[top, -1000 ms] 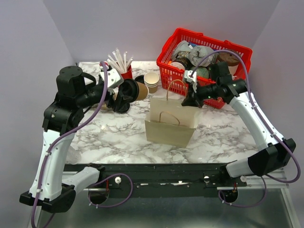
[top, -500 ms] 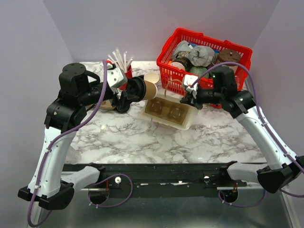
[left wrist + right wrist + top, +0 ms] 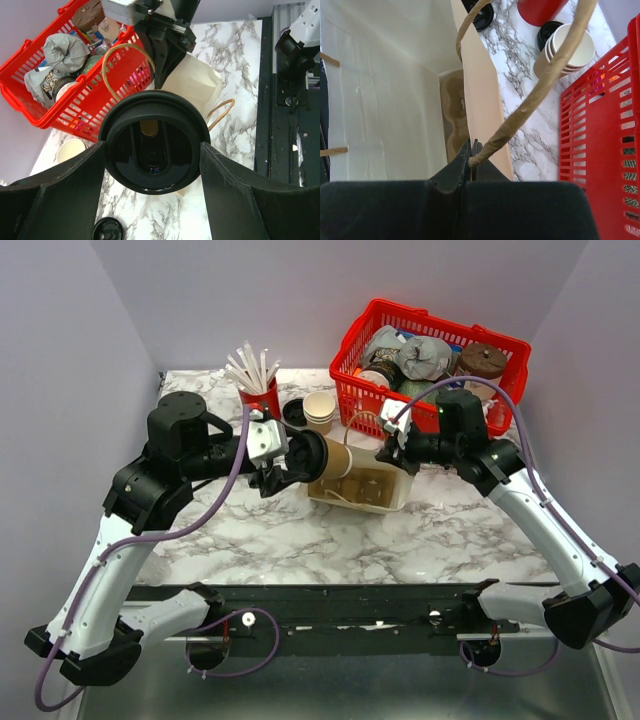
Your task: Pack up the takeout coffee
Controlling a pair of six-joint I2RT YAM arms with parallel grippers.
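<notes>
The takeout coffee (image 3: 337, 461) is a brown paper cup with a black lid (image 3: 154, 147). My left gripper (image 3: 300, 458) is shut on it and holds it sideways above the table. Both fingers (image 3: 65, 195) press the lid's rim. The cup's base points at the mouth of the pale paper bag (image 3: 365, 487), which is tilted with its mouth toward the top camera. My right gripper (image 3: 472, 150) is shut on the bag's upper edge where a twisted paper handle (image 3: 540, 85) joins it. A brown cup carrier (image 3: 452, 115) shows at the bag's bottom.
A red basket (image 3: 430, 360) full of wrapped items stands at the back right, just behind the right gripper. Behind the bag stand nested cream cups (image 3: 319, 412), a red cup of white straws (image 3: 262, 395) and a loose black lid (image 3: 293, 410).
The bag has gone from upright to tilted, its mouth now toward the top camera. My left gripper has carried the coffee rightward to the bag's mouth. My right gripper kept its hold on the bag's edge.
</notes>
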